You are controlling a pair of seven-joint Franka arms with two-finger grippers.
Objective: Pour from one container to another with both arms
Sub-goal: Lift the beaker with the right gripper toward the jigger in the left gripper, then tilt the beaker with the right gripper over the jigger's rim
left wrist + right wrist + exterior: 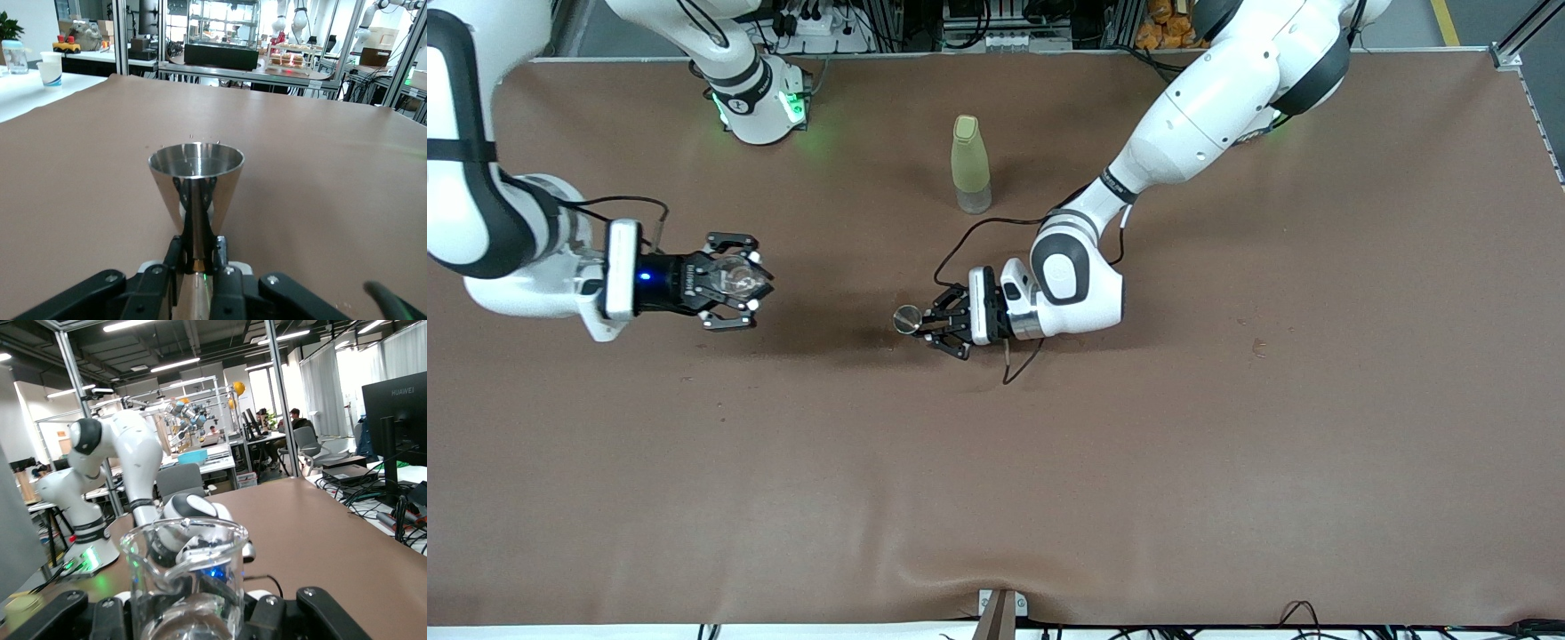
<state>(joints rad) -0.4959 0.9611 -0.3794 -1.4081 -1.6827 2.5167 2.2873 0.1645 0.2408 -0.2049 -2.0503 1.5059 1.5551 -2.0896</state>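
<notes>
My left gripper is shut on the narrow waist of a shiny metal cone-shaped cup, held upright over the middle of the brown table. In the left wrist view the cup rises just ahead of the left gripper, its mouth facing up. My right gripper is shut on a clear glass beaker over the table toward the right arm's end. The beaker fills the right wrist view's foreground above the right gripper. The two containers are well apart.
A yellow-green bottle stands upright on the brown table, farther from the front camera than the metal cup. A black cable loops by the left wrist. The left arm shows past the beaker.
</notes>
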